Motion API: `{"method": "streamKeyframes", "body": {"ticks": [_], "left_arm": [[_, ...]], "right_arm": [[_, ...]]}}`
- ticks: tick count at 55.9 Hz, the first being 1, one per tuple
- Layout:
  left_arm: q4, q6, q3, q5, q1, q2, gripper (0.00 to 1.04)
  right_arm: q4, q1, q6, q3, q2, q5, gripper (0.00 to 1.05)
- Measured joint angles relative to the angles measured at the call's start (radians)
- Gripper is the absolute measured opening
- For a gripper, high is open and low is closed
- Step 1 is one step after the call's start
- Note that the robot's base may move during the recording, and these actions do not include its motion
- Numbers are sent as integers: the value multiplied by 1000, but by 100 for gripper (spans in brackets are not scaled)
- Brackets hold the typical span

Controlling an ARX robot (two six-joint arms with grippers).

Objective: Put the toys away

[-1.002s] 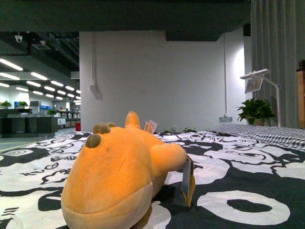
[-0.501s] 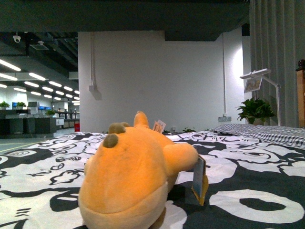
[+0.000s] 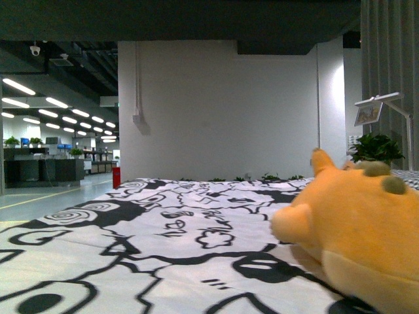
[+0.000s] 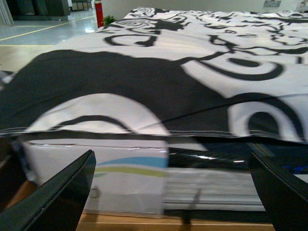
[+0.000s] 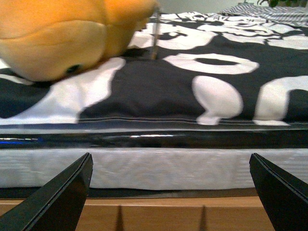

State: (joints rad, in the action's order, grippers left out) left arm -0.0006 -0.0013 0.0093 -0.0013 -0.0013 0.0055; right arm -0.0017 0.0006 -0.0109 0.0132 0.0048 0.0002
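Note:
An orange-yellow plush toy [image 3: 363, 226] with small olive ears lies on the black-and-white patterned bed cover [image 3: 163, 248], at the right of the front view. It also shows in the right wrist view [image 5: 62, 33], lying on the cover near the bed's edge, with a hang tag [image 5: 155, 33] beside it. My right gripper [image 5: 171, 192] is open and empty, low in front of the bed's side. My left gripper [image 4: 173, 192] is open and empty, also low in front of the bed's side. Neither gripper touches the toy.
The mattress side [image 5: 163, 168] and a wooden bed frame [image 5: 159, 216] face the right gripper. The mattress side also faces the left gripper [image 4: 120, 183]. A white wall [image 3: 222, 111], a potted plant [image 3: 376, 147] and a lamp [image 3: 380, 108] stand beyond the bed.
The front view has swung to the left: the plush toy has shifted from the lower middle of the picture to its right edge, and its hang tag has gone out of that view.

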Motion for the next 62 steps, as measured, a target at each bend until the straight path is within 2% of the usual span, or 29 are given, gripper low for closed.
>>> {"method": "streamKeyframes", "body": {"ticks": [45, 47, 51, 54, 57, 62], "left_arm": [[0, 0, 0, -2, -1, -2, 98], [0, 0, 0, -2, -1, -2, 98], [0, 0, 0, -2, -1, -2, 98], [0, 0, 0, -2, -1, -2, 98], [0, 0, 0, -2, -1, -2, 98], [0, 0, 0, -2, -1, -2, 98]], "right_arm": [[0, 0, 0, 0, -2, -4, 98], [0, 6, 1, 0, 1, 19, 98], [5, 67, 15, 1, 41, 225, 98], [22, 82, 16, 1, 80, 310, 98], [56, 82, 16, 2, 111, 330, 98], [107, 68, 18, 5, 163, 305, 98]]}}
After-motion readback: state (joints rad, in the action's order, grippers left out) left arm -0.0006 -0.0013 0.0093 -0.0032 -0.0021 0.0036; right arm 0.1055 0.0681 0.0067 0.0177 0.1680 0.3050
